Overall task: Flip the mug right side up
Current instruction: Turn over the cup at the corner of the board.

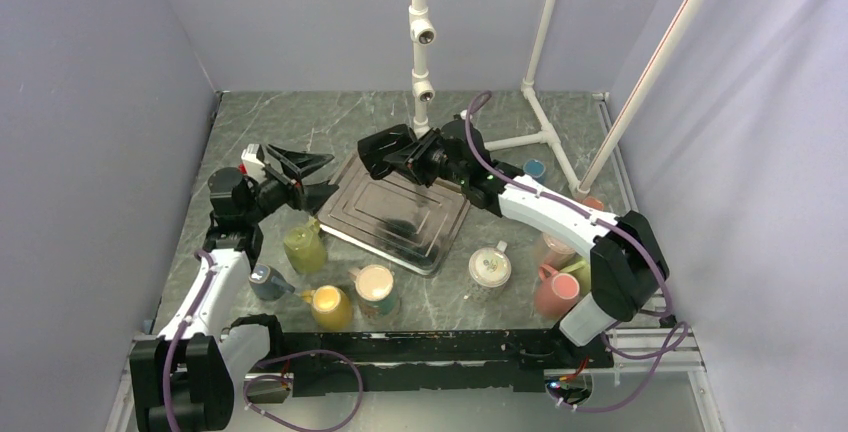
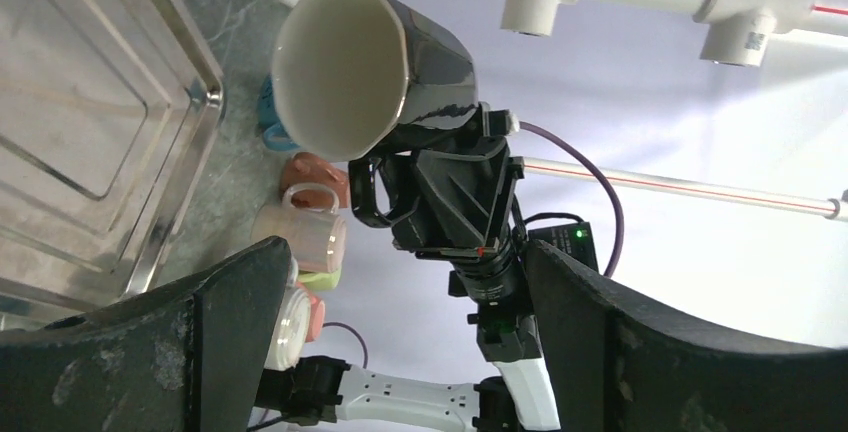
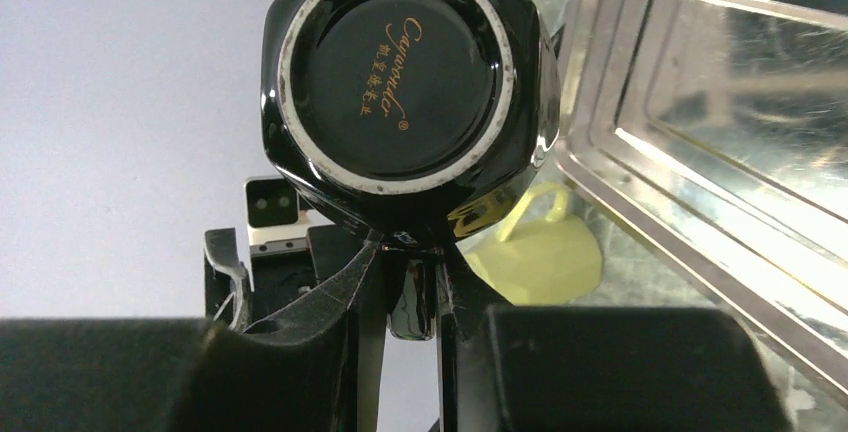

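Mid-turn, I judge; right pincer (image 3: 410, 297) pinches the mug (image 3: 400, 92) by its handle, sideways aloft; left pincer (image 1: 312, 178) spread; next should take it from the right.

A gold cursive brand word was printed on the black underside of the mug (image 3: 395, 72); it was read roughly as "Cayromder". Smaller gold characters beneath it were too small to be read.
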Controlling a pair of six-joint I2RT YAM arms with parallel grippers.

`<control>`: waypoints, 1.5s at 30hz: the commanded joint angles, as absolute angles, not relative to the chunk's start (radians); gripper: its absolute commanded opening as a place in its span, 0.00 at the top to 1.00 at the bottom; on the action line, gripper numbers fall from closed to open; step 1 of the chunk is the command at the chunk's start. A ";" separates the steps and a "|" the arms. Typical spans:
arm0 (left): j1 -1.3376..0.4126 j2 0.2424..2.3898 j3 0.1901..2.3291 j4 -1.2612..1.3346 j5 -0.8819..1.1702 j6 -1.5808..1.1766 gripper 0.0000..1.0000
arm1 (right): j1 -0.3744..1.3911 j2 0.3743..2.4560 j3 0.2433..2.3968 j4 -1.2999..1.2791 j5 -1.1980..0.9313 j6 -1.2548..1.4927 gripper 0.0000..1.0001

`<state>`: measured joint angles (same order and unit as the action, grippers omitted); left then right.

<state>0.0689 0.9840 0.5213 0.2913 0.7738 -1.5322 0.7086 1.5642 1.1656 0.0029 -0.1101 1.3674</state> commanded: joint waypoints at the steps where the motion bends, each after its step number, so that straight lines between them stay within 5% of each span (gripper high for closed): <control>1: 0.072 0.983 0.549 0.398 0.800 -1.556 0.06 | 0.720 1.559 1.233 0.236 -0.157 1.425 1.00; 23: -0.050 1.147 0.575 0.614 0.772 -1.715 0.26 | 0.726 1.651 1.253 0.475 -0.269 1.518 1.00; 35: -0.076 1.277 0.589 0.856 0.767 -1.800 0.60 | 0.733 1.678 1.248 0.537 -0.328 1.576 1.00; 42: -0.076 1.293 0.599 0.867 0.761 -1.783 0.66 | 0.738 1.679 1.218 0.557 -0.372 1.623 1.00; 45: -0.076 1.302 0.605 0.877 0.761 -1.783 0.62 | 0.740 1.680 1.216 0.553 -0.383 1.619 1.00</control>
<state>-0.0715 1.2896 0.5507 0.7837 0.7647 -1.7859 0.7223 1.7054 1.1801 0.3908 -0.2909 1.5841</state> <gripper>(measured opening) 0.345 0.233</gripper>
